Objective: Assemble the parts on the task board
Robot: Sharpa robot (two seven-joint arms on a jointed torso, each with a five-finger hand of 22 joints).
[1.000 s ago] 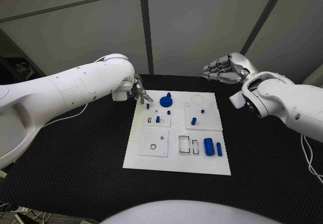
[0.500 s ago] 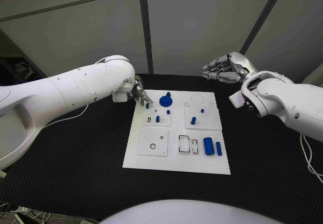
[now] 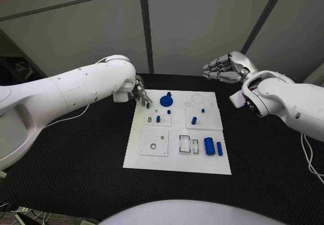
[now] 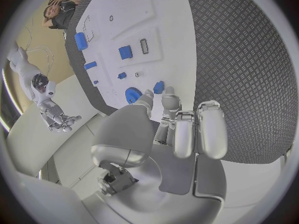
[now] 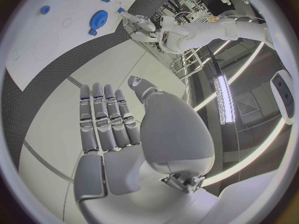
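Left hand [image 3: 137, 92] low over the far left corner of the task board [image 3: 177, 161], fingertips [image 4: 163, 95] at a small blue peg [image 4: 159, 87] just beside the blue gear [image 3: 166, 100], not pinching the peg; whether merely touching it, cannot tell. Right hand [image 3: 226, 68] raised well beyond the board's far right corner, palm empty, fingers lying straight and side by side, gripping nothing.

Probably seating or picking the peg near the gear. To do it well: keep the peg upright, close on its sides without nudging the gear, lift straight before carrying, and line up over the socket before pressing down.

Other blue parts stand toward the board's middle; a larger blue cylinder [image 3: 209, 146] lies near its near right corner.

No brand, label or legible writing anywhere on the board or arms.
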